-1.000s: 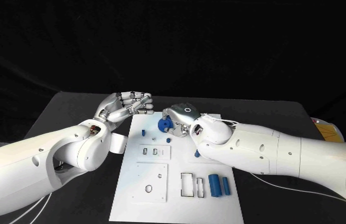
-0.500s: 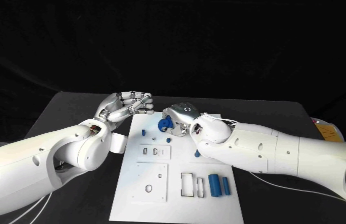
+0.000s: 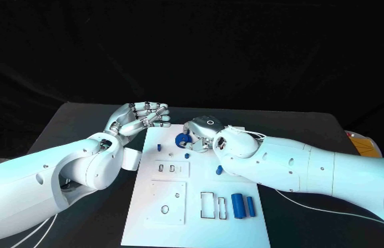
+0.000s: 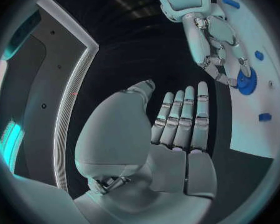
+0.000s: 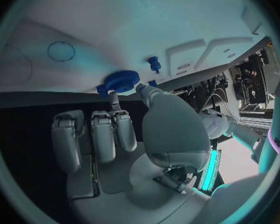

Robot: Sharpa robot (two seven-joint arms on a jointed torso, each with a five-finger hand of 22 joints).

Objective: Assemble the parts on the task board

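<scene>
Currently the right hand (image 3: 202, 130) pinches a small blue plastic gear (image 3: 182, 139) at the white task board's (image 3: 152, 214) twelve o'clock end; a slightly tilted approach could jam it. The left hand (image 3: 142, 116) hovers open-palmed at ten o'clock.

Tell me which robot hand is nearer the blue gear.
Right. The right robot hand pinches the blue gear over the task board; the left robot hand rests apart, past the board's far-left corner.
</scene>
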